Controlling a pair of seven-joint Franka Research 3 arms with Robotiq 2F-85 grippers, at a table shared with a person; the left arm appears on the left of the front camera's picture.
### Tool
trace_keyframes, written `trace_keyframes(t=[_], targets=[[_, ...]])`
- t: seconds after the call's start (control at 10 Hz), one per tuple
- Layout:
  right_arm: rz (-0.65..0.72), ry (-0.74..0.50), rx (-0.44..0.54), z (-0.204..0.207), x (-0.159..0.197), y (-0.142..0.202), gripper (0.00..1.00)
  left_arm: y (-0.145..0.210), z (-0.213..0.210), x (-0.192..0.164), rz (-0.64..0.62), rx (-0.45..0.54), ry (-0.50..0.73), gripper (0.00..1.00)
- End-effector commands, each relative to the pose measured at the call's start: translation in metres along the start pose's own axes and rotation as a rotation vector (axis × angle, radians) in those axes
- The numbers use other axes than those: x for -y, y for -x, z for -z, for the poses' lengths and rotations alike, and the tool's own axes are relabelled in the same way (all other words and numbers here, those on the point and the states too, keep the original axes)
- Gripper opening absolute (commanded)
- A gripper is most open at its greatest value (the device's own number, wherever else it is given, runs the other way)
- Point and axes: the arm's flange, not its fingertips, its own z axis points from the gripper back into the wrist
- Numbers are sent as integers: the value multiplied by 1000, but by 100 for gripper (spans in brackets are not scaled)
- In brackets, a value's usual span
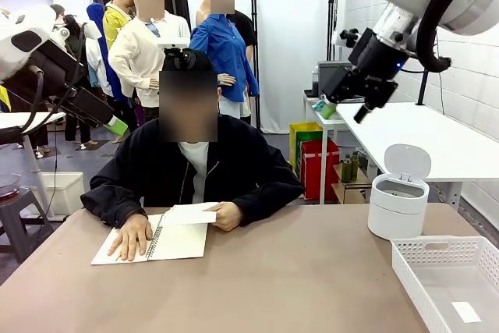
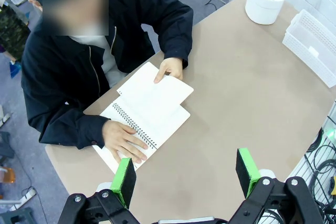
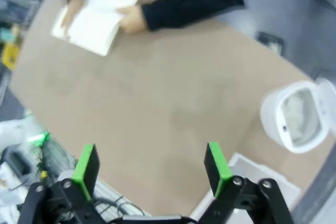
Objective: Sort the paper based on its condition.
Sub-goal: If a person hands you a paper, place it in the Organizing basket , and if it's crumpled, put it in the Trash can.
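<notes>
The left gripper [image 2: 185,174] hangs high over the table [image 2: 236,108] with its jaws spread wide and nothing between the green pads [image 2: 124,178]. Just ahead of the pad at picture left, a person's hand [image 2: 123,140] presses flat on an open spiral notebook [image 2: 160,124]. Farther ahead on that same side, a loose white sheet of paper [image 2: 155,90] lies partly over the notebook, and the person's other hand [image 2: 170,69] holds its far edge. Well beyond the opposite pad stand a white lidded bin [image 2: 265,3], its lid up, and a white slotted basket [image 2: 315,45] beside it. The right gripper [image 3: 151,167] is also raised, jaws fully apart and empty, with bare tabletop straight ahead of the gap. The bin sits off past its picture-right finger, and the notebook and sheet lie far ahead, beyond its picture-left finger.
</notes>
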Motion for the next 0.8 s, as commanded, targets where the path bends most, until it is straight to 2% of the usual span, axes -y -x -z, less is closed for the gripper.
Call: trace_keyframes(t=[0.0,0.4,0.6,0.7], targets=[[-163,-118,57,-1,-1,11,100,0,-1,-1,-2,2,0,100],[-438,-171,161,-2,-40,22,100,0,-1,-1,-2,2,0,100],[-486,-164,163,-4,-54,26,100,0,-1,-1,-2,2,0,100],[-420,-135,138,-5,-57,23,100,0,-1,-1,-2,2,0,100]])
